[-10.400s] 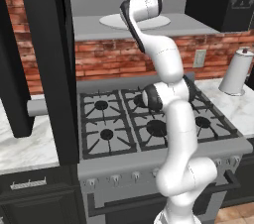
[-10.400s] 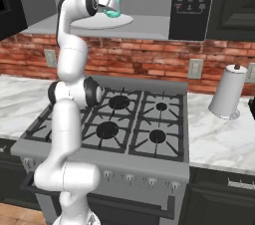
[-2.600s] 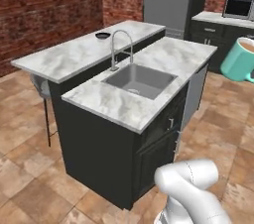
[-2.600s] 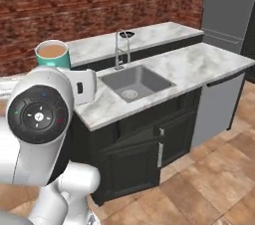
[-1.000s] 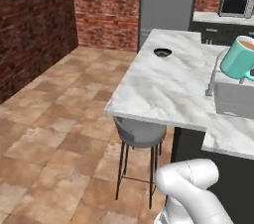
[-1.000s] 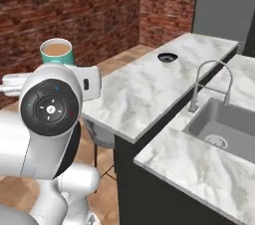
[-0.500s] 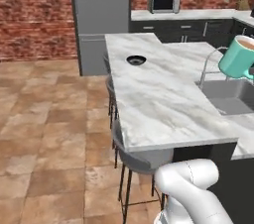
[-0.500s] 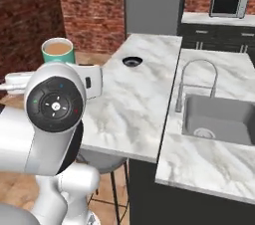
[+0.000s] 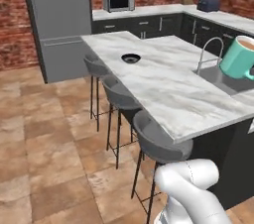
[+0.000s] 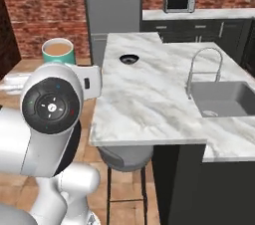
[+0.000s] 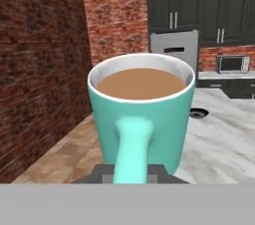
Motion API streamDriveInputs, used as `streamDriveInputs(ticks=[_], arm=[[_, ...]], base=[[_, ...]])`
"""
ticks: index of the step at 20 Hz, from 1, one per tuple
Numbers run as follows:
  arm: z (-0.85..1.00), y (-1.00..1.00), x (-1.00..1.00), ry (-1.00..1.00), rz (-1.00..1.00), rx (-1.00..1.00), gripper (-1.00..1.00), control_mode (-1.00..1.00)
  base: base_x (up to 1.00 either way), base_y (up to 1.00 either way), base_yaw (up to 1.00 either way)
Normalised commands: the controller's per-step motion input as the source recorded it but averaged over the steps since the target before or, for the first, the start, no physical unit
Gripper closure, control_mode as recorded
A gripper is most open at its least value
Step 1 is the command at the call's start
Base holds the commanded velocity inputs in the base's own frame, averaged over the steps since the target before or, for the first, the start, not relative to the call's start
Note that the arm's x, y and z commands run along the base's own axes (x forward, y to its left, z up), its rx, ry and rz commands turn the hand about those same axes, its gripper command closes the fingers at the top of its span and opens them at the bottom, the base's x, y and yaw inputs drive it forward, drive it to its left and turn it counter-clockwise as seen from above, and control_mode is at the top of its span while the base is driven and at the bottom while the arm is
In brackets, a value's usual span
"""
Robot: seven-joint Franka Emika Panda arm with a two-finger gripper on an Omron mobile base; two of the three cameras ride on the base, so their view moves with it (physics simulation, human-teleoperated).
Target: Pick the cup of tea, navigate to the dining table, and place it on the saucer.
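Base has swung round — gripper (image 11: 130,171) clamps cup of tea (image 11: 142,114) by its handle — upright

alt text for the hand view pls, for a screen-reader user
A teal cup of tea, full of brown liquid, is held upright by its handle, which faces the camera, in the shut gripper. Behind it to the right, a small dark saucer sits on the marbled dining table, with brick walls, dark cabinets and a microwave beyond.
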Motion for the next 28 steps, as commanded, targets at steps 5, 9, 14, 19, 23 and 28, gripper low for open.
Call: streamDriveInputs(ticks=[5, 9, 14, 19, 23, 28], arm=[[0.00, 0.00, 0.00, 0.00, 0.00, 0.00, 1.00, 1.00], [0.00, 0.00, 0.00, 0.00, 0.00, 0.00, 1.00, 1.00], [0.00, 0.00, 0.00, 0.00, 0.00, 0.00, 1.00, 1.00], [0.00, 0.00, 0.00, 0.00, 0.00, 0.00, 1.00, 1.00], [0.00, 0.00, 0.00, 0.00, 0.00, 0.00, 1.00, 1.00], [0.00, 0.00, 0.00, 0.00, 0.00, 0.00, 1.00, 1.00]], base=[[-0.16, 1.00, -0.34], [0.40, 1.00, -0.56], [0.42, 1.00, -0.58], [0.73, 1.00, -0.52], [0.89, 1.00, -0.51], [0.63, 1.00, -0.58]])
